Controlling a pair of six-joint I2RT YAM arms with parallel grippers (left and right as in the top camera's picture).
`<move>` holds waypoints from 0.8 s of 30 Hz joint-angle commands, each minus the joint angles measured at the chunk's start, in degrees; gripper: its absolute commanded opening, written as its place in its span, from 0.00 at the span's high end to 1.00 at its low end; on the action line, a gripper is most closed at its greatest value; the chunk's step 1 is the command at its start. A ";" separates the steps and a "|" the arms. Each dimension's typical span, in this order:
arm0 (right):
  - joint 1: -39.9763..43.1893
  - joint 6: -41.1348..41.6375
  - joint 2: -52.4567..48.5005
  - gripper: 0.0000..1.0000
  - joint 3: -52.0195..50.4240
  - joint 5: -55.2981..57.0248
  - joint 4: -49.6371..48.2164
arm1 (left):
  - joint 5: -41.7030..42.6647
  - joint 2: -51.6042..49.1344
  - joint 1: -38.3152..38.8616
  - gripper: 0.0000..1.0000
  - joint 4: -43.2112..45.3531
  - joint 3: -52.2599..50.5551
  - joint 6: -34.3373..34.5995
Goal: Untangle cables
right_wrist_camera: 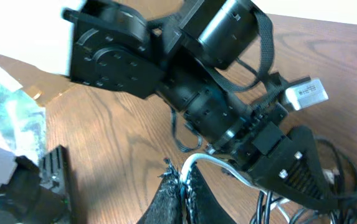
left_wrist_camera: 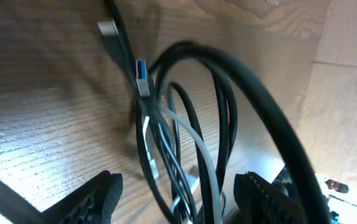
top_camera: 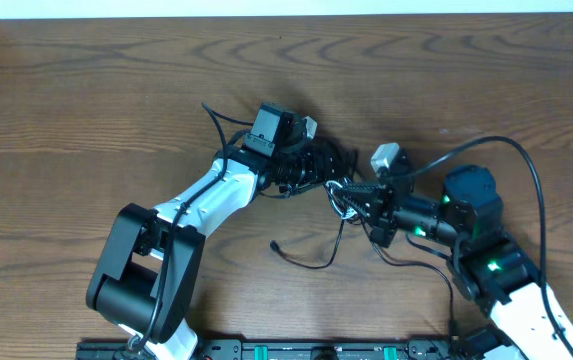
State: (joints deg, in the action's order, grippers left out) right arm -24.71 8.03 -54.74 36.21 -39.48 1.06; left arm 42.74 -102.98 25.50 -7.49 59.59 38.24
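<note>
Overhead view, and we have both arms meeting just right of centre on the brown wooden table (top_camera: 86, 90). The cables (top_camera: 318, 165) sit bunched in a dark knot between them, and one thin black strand (top_camera: 311, 264) trails down towards the lower centre, its end loose on the wood. The left gripper (top_camera: 304, 160) reaches in from the lower left and sits at the bundle's upper left side. The right gripper (top_camera: 354, 195) comes in from the lower right, held well above the bundle.

Over to the left wrist view: we see its fingers (left_wrist_camera: 97, 196) standing well apart, with black loops and a grey-white cord running up between them, nothing pinched. A blue-tongued plug (left_wrist_camera: 141, 74) lies further up the frame, and a silvery plug (left_wrist_camera: 106, 28) sits beyond it at the upper left.

On the right wrist view, the fingers (right_wrist_camera: 172, 199) are pressed together, and we see a white cord (right_wrist_camera: 197, 163) clamped at their tips, curving off right.
</note>
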 commanded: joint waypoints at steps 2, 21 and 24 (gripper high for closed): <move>0.31 2.91 3.37 0.99 1.20 -1.64 -1.90 | -0.33 -0.70 -0.20 0.38 -0.15 0.20 3.02; 18.71 5.31 16.61 0.99 2.95 19.28 -4.79 | -14.71 -0.70 -0.20 0.92 -9.57 0.20 2.95; 18.67 5.27 15.17 0.88 2.95 15.06 0.83 | -14.12 -0.70 -0.20 0.92 -9.40 0.20 2.75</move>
State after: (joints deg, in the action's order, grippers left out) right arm -6.37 11.75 -38.37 38.50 -22.57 -1.41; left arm 29.54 -102.98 25.50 -16.75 59.59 41.56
